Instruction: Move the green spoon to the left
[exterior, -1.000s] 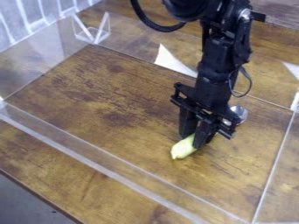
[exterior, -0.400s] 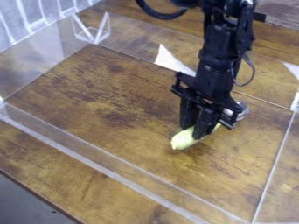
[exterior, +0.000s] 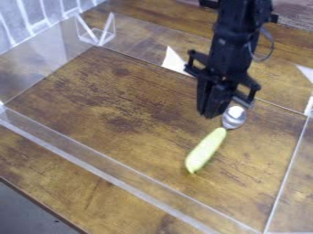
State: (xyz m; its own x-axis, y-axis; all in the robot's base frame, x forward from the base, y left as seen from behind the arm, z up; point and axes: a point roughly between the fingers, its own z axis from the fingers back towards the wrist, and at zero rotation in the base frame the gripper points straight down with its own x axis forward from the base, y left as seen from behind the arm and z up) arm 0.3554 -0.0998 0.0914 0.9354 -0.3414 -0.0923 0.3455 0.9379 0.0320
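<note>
The green spoon [exterior: 207, 150] has a thick yellow-green handle slanting down to the left and a shiny silver bowl [exterior: 233, 115] at its upper right end. My black gripper [exterior: 218, 108] hangs from above at the right of the middle, its fingers shut at the spoon's bowl end. The handle sticks out below the fingers toward the front of the wooden table [exterior: 110, 101]. Whether the handle's lower tip still touches the wood, I cannot tell.
Low clear acrylic walls [exterior: 86, 160] fence the wooden surface at the front, left and right. A white triangular piece [exterior: 175, 60] lies behind the gripper. A clear plastic stand [exterior: 95, 29] sits at the back left.
The gripper has risen and shifted back and right. The whole handle and the silver bowl now show; earlier only part of each did.
</note>
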